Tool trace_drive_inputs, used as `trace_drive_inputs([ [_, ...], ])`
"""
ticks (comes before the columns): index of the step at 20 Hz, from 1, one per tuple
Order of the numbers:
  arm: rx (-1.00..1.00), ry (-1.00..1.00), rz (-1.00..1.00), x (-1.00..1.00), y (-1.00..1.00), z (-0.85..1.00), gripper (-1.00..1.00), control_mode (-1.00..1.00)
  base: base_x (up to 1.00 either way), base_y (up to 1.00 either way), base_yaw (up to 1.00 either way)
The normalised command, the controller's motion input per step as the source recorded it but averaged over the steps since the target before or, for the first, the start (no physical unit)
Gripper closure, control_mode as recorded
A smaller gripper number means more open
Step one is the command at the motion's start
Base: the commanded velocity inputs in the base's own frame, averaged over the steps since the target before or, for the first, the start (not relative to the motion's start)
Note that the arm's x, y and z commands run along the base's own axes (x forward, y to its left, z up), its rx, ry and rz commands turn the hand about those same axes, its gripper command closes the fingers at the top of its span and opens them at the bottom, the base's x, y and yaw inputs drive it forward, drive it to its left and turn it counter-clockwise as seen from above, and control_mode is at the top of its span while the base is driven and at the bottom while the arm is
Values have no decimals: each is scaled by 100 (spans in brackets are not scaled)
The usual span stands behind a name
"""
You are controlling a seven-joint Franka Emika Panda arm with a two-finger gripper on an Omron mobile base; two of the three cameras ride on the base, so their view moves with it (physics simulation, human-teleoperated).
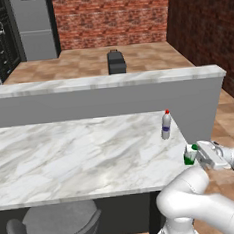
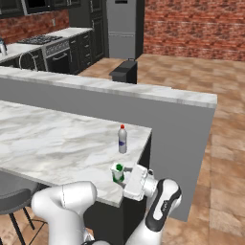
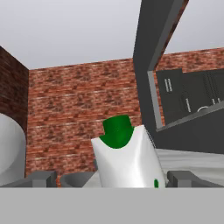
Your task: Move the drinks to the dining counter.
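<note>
Your robot's arm (image 1: 197, 202) is made of smooth, glossy white tubes with rounded, bulging elbows and no cables or screws showing on the shell. You can see a dark, near-black joint band (image 2: 160, 210) curving round one white segment near the wrist, with a soft shine on it. The hand (image 2: 125, 178) is a boxy white block with squared edges, and its two fingertips (image 3: 41, 178) are small, flat, dark grey pads.

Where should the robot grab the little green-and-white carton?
Around its flat white sides, below the green top. The carton stands upright near the dining counter corner, so coming in level from the edge side suits. The open gripper already has a finger on each side.
</note>
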Motion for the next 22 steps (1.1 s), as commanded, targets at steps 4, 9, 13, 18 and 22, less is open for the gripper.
trace_drive_inputs([
  [4,0,-11,3,-1,-69,22,-100,-100,0,0,0],
  [9,0,-9,2,12,-55,23,-100,-100,0,0,0],
  [13,0,-10,0,14,-53,29,-100,-100,0,0,0],
  [18,-7,-12,-4,-9,-5,42,-100,-100,0,0,0],
  [22,-18,0,-36,-58,15,43,-100,-100,0,0,0],
])
